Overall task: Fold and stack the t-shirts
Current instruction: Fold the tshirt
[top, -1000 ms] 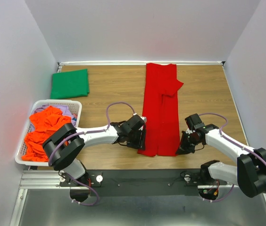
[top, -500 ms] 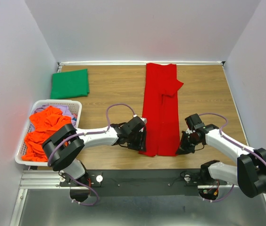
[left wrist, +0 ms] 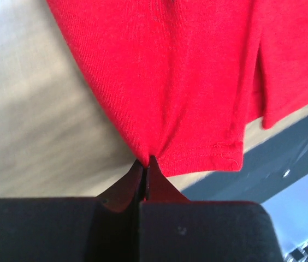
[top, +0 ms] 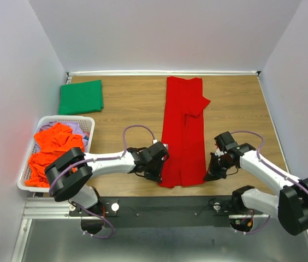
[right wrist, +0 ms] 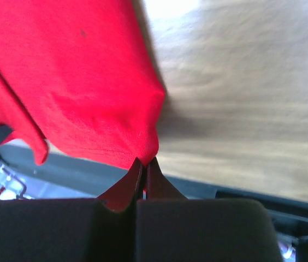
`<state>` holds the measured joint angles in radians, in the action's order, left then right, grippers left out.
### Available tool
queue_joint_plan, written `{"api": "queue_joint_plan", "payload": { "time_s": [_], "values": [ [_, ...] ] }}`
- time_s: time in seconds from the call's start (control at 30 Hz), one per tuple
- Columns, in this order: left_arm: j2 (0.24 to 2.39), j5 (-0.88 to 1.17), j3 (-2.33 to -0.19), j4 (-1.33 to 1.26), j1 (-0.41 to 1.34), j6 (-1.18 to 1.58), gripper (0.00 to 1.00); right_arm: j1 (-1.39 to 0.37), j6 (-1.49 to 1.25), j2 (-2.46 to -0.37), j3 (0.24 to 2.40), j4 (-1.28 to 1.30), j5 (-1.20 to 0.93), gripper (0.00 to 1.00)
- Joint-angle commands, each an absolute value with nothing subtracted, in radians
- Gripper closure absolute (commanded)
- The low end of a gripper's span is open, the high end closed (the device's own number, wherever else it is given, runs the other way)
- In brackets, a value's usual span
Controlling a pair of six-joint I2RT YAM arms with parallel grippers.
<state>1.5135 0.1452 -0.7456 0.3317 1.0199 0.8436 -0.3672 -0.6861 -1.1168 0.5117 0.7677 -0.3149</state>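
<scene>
A bright red t-shirt (top: 184, 131) lies folded into a long strip down the middle of the table. My left gripper (top: 160, 173) is shut on its near left hem corner, seen in the left wrist view (left wrist: 197, 82). My right gripper (top: 208, 174) is shut on its near right hem corner, seen in the right wrist view (right wrist: 77, 82). A dark green t-shirt (top: 81, 96) lies folded at the far left. Orange t-shirts (top: 49, 150) and a pale lavender one (top: 76, 127) sit in the basket.
A white slatted basket (top: 27, 188) stands at the left edge of the wooden table. The black rail (top: 165, 204) with the arm bases runs along the near edge. Grey walls enclose the back and sides.
Both grippers have pulled the red shirt's near end toward the table's front edge. The whole strip has slid nearer and shifted slightly left.
</scene>
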Motion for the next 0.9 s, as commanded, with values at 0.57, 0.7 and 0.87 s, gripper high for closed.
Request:
{"api": "queue_joint_plan", "payload": {
  "time_s": [0.57,0.7,0.87],
  "values": [
    [1.646,0.061,-1.136,0.528,0.737,0.576,1.00,-0.379,-0.574,-1.353,1.038,0.824,-0.043,0.99],
    [1.726,0.023,-1.276,0.520,0.695,0.535,1.00,-0.347,-0.537,-1.429,1.086,0.743,-0.022,0.99],
    [1.802,0.011,-1.377,0.489,0.684,0.482,1.00,-0.330,-0.497,-1.500,1.146,0.687,-0.014,0.99]
  ]
}}
